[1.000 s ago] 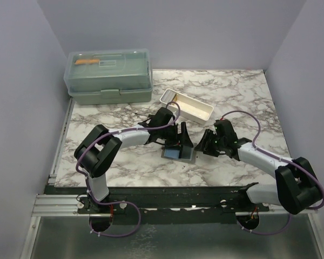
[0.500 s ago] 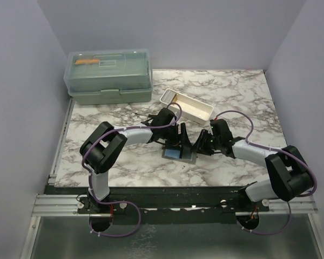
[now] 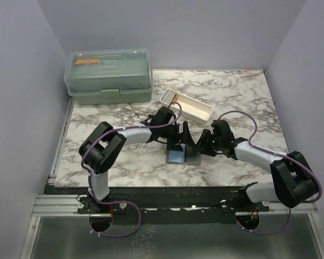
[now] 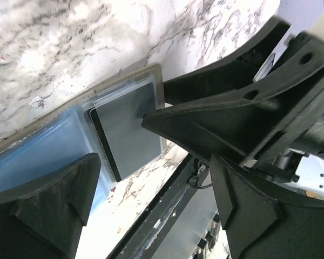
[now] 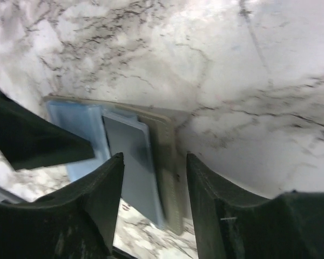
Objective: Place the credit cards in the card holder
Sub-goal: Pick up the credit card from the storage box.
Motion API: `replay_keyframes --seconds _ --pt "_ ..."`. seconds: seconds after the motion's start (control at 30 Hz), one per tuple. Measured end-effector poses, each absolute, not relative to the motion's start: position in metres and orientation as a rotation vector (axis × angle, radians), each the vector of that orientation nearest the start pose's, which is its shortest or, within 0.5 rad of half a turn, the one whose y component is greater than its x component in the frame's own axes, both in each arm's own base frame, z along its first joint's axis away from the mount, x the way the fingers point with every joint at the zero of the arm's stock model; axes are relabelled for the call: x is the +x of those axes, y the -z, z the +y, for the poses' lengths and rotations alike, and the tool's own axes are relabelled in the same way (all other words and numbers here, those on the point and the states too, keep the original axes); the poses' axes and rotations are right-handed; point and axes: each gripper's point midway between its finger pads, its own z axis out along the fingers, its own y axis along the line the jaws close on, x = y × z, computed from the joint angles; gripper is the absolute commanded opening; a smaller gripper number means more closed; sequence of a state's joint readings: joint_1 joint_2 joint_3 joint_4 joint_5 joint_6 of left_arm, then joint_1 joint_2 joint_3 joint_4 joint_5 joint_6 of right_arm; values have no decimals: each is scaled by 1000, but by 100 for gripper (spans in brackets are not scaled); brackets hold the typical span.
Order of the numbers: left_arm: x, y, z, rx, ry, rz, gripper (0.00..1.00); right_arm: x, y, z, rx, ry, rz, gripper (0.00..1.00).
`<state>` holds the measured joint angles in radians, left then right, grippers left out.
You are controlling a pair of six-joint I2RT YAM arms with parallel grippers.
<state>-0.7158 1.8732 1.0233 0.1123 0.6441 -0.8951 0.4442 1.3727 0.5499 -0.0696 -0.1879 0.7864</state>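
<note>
The grey-olive card holder [image 3: 190, 159] lies open and flat on the marble table between the two arms. A light blue credit card [image 3: 176, 157] lies on its left half, its edge against the dark grey pocket [image 4: 127, 129]. My left gripper [image 3: 182, 137] is open just behind the holder, its fingers [image 4: 48, 205] wide apart over the card [image 4: 54, 145]. My right gripper [image 3: 201, 142] is open, its fingers [image 5: 92, 205] straddling the holder's olive right edge [image 5: 167, 156] above the pocket [image 5: 127, 156]. The blue card also shows in the right wrist view [image 5: 78, 135].
A long white tray [image 3: 187, 104] stands behind the grippers, with something tan at its left end. A big green lidded box [image 3: 109, 75] stands at the back left. The table's front edge and a black rail run just below the holder.
My right gripper has stayed close to the holder's right edge. The holder has shifted a little to the right and now lies square. The left gripper has stayed over it.
</note>
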Motion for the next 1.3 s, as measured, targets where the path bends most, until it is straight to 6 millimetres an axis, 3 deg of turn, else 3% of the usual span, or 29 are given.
replay_keyframes --seconds 0.1,0.2,0.33,0.4,0.5,0.6,0.67,0.83,1.0,1.2,1.3 --pt "253 -85 -376 191 1351 2649 97 247 -33 176 353 -651 2577 64" --pt "282 -112 -365 261 1171 2571 98 247 -44 169 320 -605 2568 69" --pt "349 -157 -343 286 837 2400 98 257 -64 170 254 -595 2518 69" --pt "378 -167 -331 283 682 2346 94 260 -70 171 228 -595 2504 69" --pt "434 -174 -322 288 458 2280 90 261 -71 171 202 -590 2500 69" --pt "483 -162 -321 311 276 2248 89 260 -69 170 186 -586 2507 69" --pt "503 -144 -319 352 166 2253 87 260 -69 171 181 -588 2508 69" --pt "528 -108 -310 449 -41 2275 84 257 -69 170 180 -591 2507 68" --pt "530 -85 -294 519 -187 2304 79 257 -74 170 179 -599 2492 68" --pt "532 -75 -287 557 -264 2306 56 257 -76 170 181 -605 2485 67" --pt "533 -79 -289 556 -266 2298 52 257 -77 170 186 -608 2482 67"
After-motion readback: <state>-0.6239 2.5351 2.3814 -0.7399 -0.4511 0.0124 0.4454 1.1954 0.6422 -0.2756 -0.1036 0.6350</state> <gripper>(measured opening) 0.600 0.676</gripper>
